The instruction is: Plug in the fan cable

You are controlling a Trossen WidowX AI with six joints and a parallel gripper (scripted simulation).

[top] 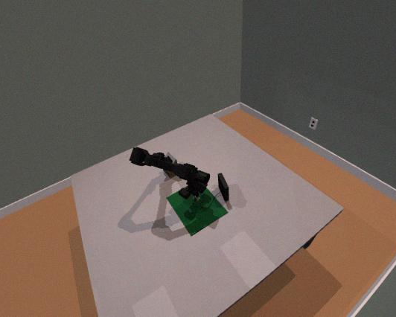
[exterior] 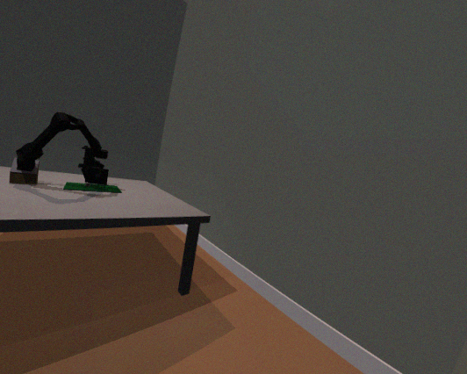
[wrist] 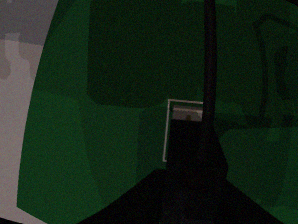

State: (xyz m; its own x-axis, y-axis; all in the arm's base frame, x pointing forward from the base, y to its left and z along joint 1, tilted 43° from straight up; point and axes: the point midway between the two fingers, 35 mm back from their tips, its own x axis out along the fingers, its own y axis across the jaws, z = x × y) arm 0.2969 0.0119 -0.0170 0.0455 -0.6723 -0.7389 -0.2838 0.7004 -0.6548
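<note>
The green board [top: 196, 227] [exterior: 72, 188] [wrist: 50, 150] lies on the table. My gripper [top: 196, 195] [exterior: 96, 183] [wrist: 186, 180] points down, low over the board, shut on the fan's black plug [wrist: 192, 145]. The black cable [wrist: 210, 60] runs up the wrist view from the plug. The pale four-pin header [wrist: 186, 114] shows only at its far end, inside a white outline [wrist: 167, 130]; the plug covers the rest. Plug and header look lined up side to side. Whether the plug is over the pins or partly down on them I cannot tell. The fingertips are very dark.
The black fan [top: 223, 187] stands upright on the table beside the board's right corner in the top view, with its thin cable looping over the board. The arm's base [exterior: 24, 177] is behind the board. Arm shadows fall across board and table.
</note>
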